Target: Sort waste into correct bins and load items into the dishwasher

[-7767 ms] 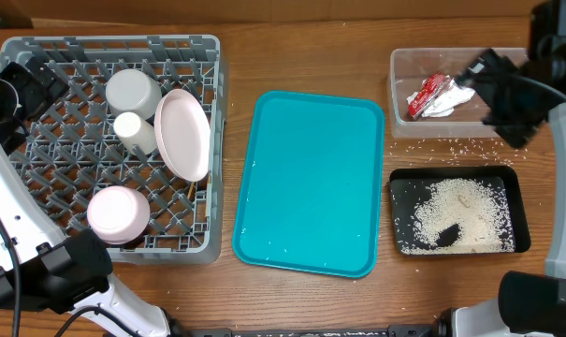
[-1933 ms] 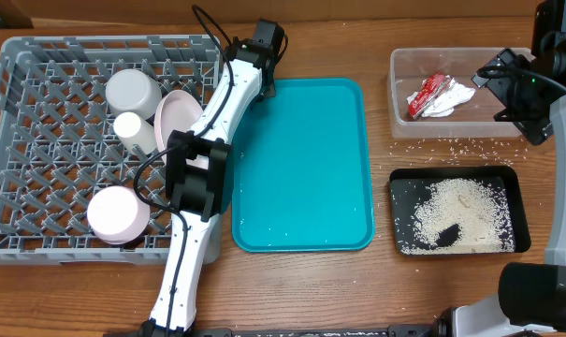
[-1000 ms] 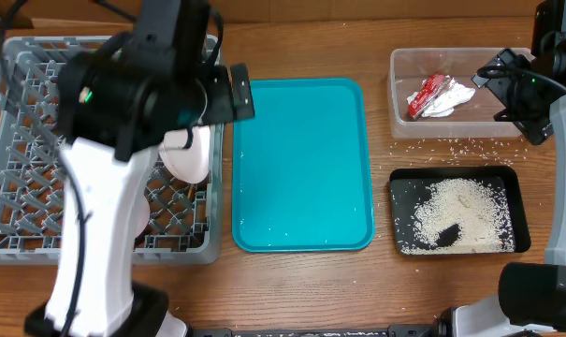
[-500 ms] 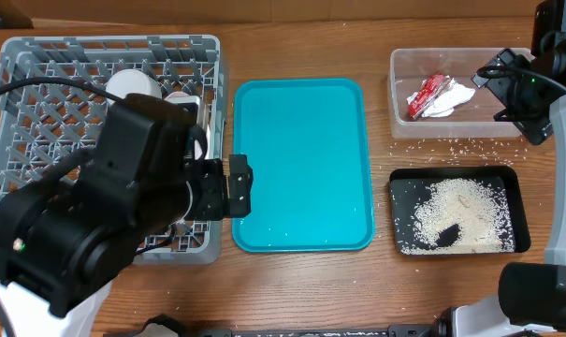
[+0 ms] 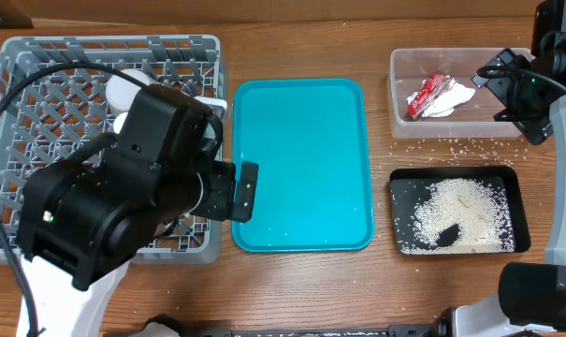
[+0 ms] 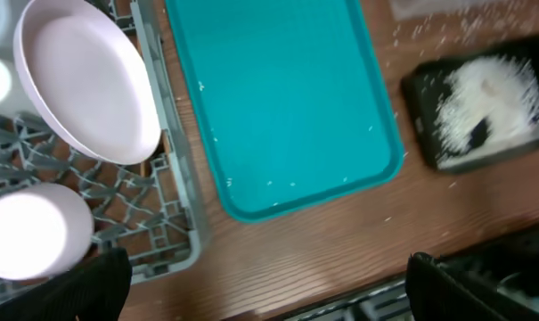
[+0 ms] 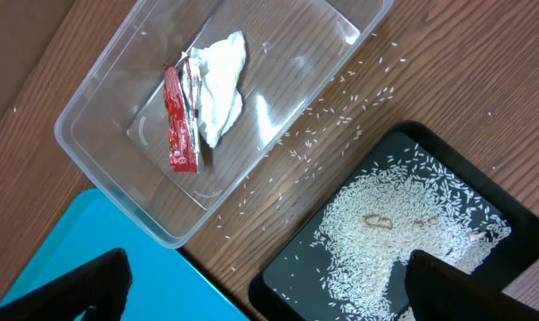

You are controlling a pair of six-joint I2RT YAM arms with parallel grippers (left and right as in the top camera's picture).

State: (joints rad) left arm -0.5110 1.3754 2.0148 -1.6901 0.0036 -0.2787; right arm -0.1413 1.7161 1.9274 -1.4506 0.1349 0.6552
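One dish rack [image 5: 95, 42]: at 9 o'clock on the table [image 5: 301, 51], much of it hidden in the overhead view by the left arm [image 5: 123, 206].
Crockery in the rack: a plate [image 6: 86, 85] leans on edge by the rack's 3 o'clock wall; a bowl [image 6: 28, 234] sits toward 6 o'clock; a cup [image 5: 125, 84] shows toward 12 o'clock.
Left gripper [image 6: 267, 263]: fingers spread wide to the lower corners of its wrist view, holding nothing, above the rack's 3 o'clock wall and the tray beside it.
Teal tray [image 5: 301, 164]: centre of the table, just beside the rack, with a few white specks on it.
Clear tub [image 5: 404, 117]: at 2 o'clock; inside, the sauce packet [image 5: 430, 94] touches the napkin's 9 o'clock side.
Loose rice [image 5: 451, 145]: scattered on the wood between the tub and the black tray.
Black tray [image 5: 399, 187]: at 4 o'clock, a spread of rice [image 5: 456, 213] over most of its floor.
Right gripper [image 7: 267, 260]: fingers wide apart, empty; the right arm [image 5: 516, 89] hangs by the tub's 3 o'clock end.
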